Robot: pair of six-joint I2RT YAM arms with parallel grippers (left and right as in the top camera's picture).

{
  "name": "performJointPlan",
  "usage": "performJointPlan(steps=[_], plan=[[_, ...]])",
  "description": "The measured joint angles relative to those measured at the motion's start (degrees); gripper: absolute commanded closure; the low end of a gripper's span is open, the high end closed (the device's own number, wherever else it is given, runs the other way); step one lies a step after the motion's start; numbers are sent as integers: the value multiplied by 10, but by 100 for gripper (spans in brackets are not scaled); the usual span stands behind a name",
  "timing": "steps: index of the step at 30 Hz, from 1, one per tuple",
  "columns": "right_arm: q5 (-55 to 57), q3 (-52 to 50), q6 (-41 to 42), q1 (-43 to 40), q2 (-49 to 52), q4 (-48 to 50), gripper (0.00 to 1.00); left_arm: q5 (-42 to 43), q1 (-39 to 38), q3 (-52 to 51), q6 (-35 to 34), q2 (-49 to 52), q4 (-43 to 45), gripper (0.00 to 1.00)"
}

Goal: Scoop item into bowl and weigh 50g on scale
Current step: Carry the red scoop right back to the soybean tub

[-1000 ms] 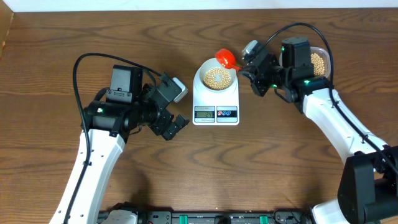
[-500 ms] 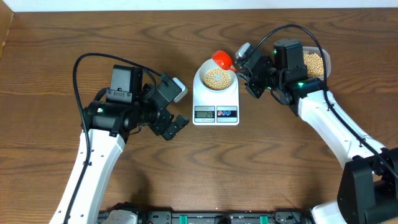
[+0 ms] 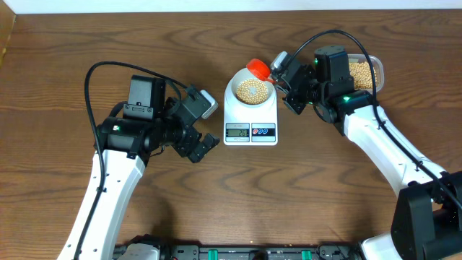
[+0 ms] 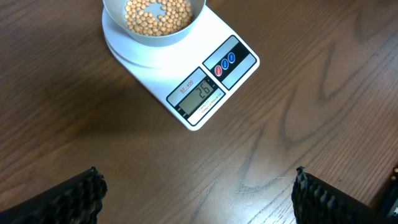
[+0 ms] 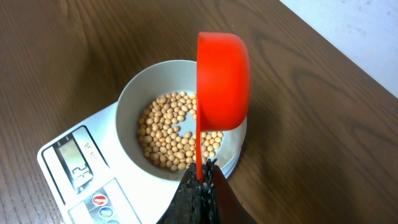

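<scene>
1. Beans point(image 3: 253, 89) lay in the bowl point(image 3: 239, 91), which stood on the scale point(image 3: 250, 117) at the centre of the overhead view. Over the last second the right gripper point(image 3: 280, 74) had swung towards 9 o'clock. This carried the red scoop point(image 3: 258, 68) a little further over the bowl's 12 o'clock rim. It also uncovered the clear tub point(image 3: 380, 70) at the bowl's 3 o'clock, where more beans waited. I judged that a load had just been tipped in. The left gripper point(image 3: 204, 144) had not moved from the scale's 8 o'clock.

2. In the left wrist view, the bowl point(image 4: 115, 22) at 12 o'clock held a shallow layer of beans point(image 4: 158, 15) with a bare patch or two. The display point(image 4: 200, 93) on the scale point(image 4: 155, 65) read 26. By my judgement about half of the 50 g was in, and further scoops were needed. The left gripper point(image 4: 196, 180) was spread wide, its fingers point(image 4: 84, 190) at 7 and 5 o'clock, with nothing between them.

3. In the right wrist view, the right gripper point(image 5: 200, 186) at 6 o'clock was clamped tight on the thin handle of the scoop point(image 5: 222, 81). The cup stood on edge over the 2 o'clock rim of the bowl point(image 5: 127, 102), with its mouth turned away from the camera. I could not tell whether anything was left inside it. Beans point(image 5: 171, 140) covered most of the bowl's floor, and the scale point(image 5: 56, 186) showed beneath at 8 o'clock.
</scene>
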Motion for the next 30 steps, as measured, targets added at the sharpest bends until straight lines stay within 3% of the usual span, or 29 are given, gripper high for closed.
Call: performJointPlan(steps=[11, 17, 21, 30], plan=[[2, 0, 32, -68, -56, 32, 99, 0, 0, 0, 0, 0, 0, 2], [19, 0, 66, -156, -95, -29, 99, 0, 0, 0, 0, 0, 0, 2], [93, 0, 73, -203, -95, -84, 99, 0, 0, 0, 0, 0, 0, 2], [230, 0, 11, -207, -63, -113, 99, 0, 0, 0, 0, 0, 0, 2]])
